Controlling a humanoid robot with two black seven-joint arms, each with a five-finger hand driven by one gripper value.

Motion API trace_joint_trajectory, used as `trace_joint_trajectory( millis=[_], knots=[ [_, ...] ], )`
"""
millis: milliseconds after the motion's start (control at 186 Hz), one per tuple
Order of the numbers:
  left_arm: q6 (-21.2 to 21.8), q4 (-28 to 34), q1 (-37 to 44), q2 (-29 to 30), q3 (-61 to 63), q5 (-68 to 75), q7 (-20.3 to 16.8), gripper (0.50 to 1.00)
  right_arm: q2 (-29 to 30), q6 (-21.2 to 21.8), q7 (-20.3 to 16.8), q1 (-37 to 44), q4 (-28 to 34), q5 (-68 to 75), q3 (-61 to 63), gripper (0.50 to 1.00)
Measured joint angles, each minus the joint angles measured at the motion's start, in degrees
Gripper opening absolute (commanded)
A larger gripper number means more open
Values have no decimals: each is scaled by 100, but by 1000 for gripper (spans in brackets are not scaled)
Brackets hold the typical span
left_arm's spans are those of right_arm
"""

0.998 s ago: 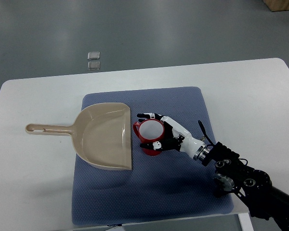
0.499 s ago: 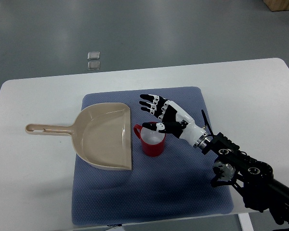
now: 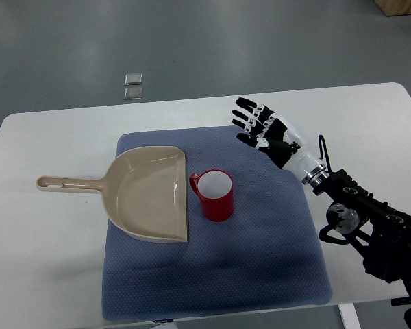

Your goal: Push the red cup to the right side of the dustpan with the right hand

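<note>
One red cup stood just right of the dustpan – its spot for the task, by the look of it.
Glossy and round, it sat upright on the dimpled blue mat, handle toward the smooth tan scoop, while the right hand hung apart with fingers spread, holding nothing – likely clear of the job.

white table with rounded corners, blue mat on it. grey glossy floor beyond, soft light reflections. two small square plates on floor. wooden item top right corner.
</note>
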Motion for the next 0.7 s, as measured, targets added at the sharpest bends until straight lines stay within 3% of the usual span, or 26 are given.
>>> trace_joint_trajectory(
  millis=[247, 338, 467, 617, 703],
  knots=[
    [0, -38, 1, 0, 5, 0, 2, 1000, -695, 0, -1767, 351, -82, 2378, -15, 934],
    [0, -42, 0, 0, 10, 0, 2, 1000, -939, 51, -2259, 430, -76, 2788, -53, 934],
    [-2, -45, 1, 0, 12, 1, 2, 1000, -1050, 177, -2378, 460, -64, 2893, -62, 934],
    [-2, -50, -3, 0, 13, 8, 2, 1000, -1114, 835, -2316, 417, -70, 2864, -58, 934],
    [-2, -51, -4, 0, 13, 10, 2, 1000, -1113, 979, -2224, 393, -95, 2835, -48, 934]
  ],
)
